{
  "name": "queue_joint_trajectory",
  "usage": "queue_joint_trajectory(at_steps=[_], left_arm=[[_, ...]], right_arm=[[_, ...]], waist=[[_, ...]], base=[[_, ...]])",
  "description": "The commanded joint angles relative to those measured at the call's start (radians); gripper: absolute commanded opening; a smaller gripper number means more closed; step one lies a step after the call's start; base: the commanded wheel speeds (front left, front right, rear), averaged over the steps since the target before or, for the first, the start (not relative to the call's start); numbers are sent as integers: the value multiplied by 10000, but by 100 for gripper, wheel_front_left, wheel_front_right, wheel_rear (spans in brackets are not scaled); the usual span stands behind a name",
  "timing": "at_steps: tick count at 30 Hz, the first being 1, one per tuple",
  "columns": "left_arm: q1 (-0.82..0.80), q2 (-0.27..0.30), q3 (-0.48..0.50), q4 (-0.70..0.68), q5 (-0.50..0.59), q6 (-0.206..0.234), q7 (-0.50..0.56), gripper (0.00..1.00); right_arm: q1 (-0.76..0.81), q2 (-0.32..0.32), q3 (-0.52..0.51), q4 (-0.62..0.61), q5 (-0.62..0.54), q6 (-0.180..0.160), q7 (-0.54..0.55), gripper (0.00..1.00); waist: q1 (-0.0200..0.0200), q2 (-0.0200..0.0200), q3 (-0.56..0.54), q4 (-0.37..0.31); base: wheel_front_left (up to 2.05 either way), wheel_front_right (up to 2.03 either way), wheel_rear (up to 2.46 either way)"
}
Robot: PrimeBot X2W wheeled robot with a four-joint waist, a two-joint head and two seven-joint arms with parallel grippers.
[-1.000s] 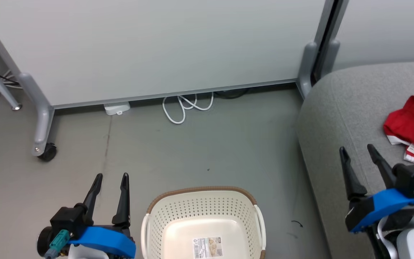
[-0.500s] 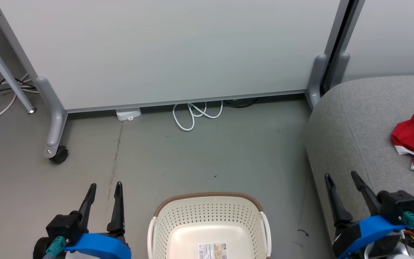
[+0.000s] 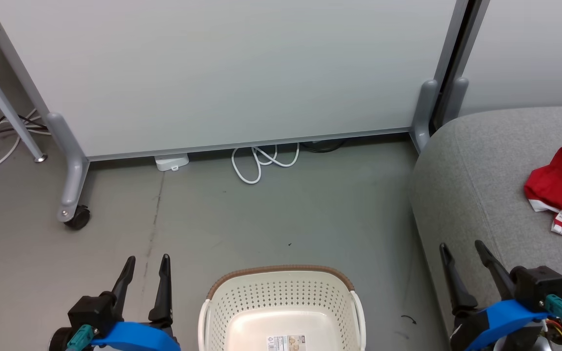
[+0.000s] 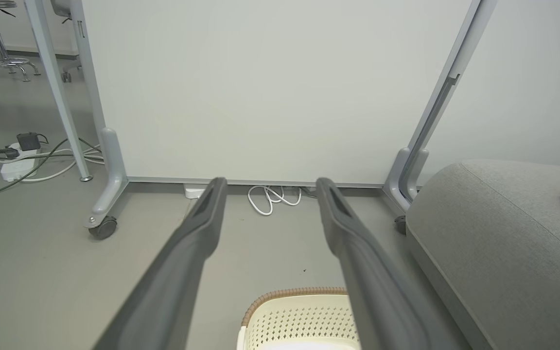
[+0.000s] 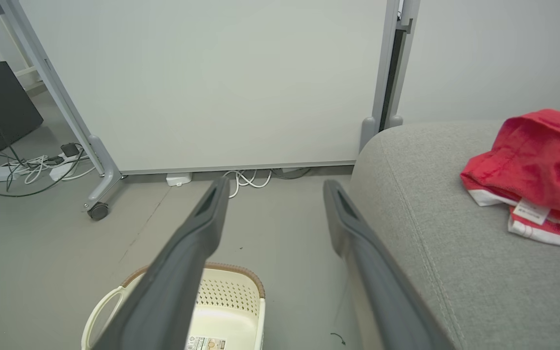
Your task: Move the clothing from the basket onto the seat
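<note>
Red clothing with white trim [image 3: 559, 187] lies on the grey fabric sofa [image 3: 466, 170], back from its edge. The left gripper [image 3: 148, 257] and right gripper [image 3: 460, 245] gape wide.

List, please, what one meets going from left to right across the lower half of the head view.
left pincer → basket → right pincer → clothing. The grey seat is left out, because it spreads under the last two.
</note>
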Motion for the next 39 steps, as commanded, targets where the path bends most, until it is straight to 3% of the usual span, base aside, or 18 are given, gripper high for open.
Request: queue_joint_trajectory(at_steps=[1,16,17,24,39], left_arm=[[97,64,-38,29,-60,-21,-25,100],[29,119,-131,143,-149,-21,-25,100],[70,72,-134,139,-162,0,0,0],[458,-94,-158,556,-370,0,124,0],[255,-209,353,83,-2906,-4,855,0]], right_arm=[[153,27,17,28,64,5,-63,100],[111,27,174,120,268,5,-101,100],[62,6,167,118,239,0,-53,0],[158,30,148,688,455,0,45,0],[-92,26,-17,767,3305,0,279,0]], waist=[[0,0,-11,-6],[0,0,97,-70],[1,0,98,-72],[1,0,100,-78],[1,0,90,-106]], base=[[0,0,0],[0,0,0],[0,0,0],[0,0,0],[0,0,0]])
